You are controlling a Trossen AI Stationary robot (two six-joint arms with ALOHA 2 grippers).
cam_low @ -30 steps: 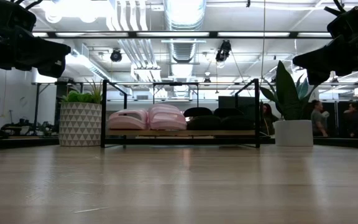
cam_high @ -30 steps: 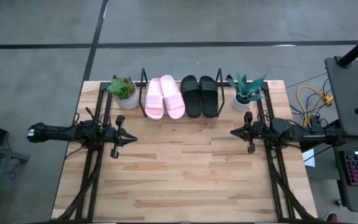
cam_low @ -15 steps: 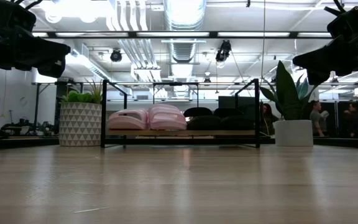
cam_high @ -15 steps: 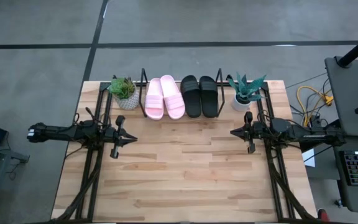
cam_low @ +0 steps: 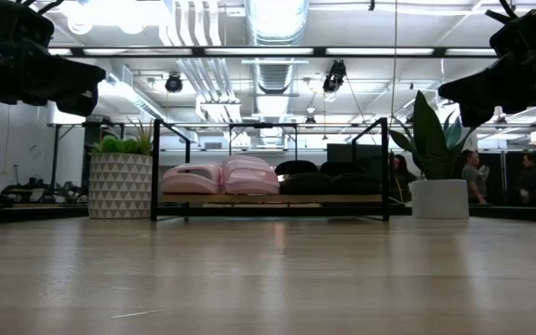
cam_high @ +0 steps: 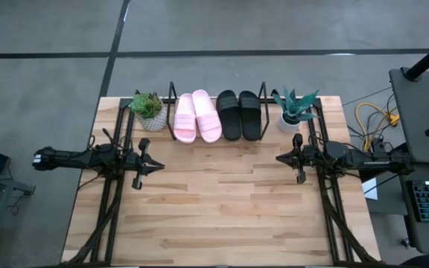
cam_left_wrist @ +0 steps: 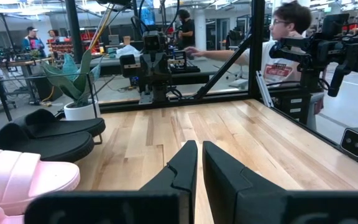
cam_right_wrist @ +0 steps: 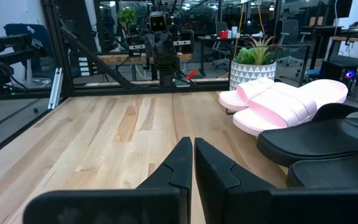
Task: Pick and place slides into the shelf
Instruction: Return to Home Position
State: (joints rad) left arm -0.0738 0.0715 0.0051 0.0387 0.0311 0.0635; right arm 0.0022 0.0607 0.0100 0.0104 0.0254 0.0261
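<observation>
Left gripper [cam_high: 155, 167] hovering over the left side of the table [cam_high: 222, 216], empty, fingers [cam_left_wrist: 180, 167] drawn together with only a sliver between them. Right gripper [cam_high: 278, 158] facing it from the right side, likewise empty and closed.

Nothing remaining to carry: pink slides [cam_high: 196, 117] and black slides [cam_high: 240, 115] are lying side by side on the shelf [cam_low: 270, 198] at the table's far edge, between two potted plants [cam_high: 148, 110].

Judging the arms at or close to rest. Any finishing retreat is best made high and along each arm's own side. The right gripper is sitting near the spiky plant [cam_high: 295, 108], so no swinging toward it.

Surface: pale wood planks, flat. Room: open workshop, ducts and lamps overhead, people [cam_low: 474, 175] standing beyond the table.
</observation>
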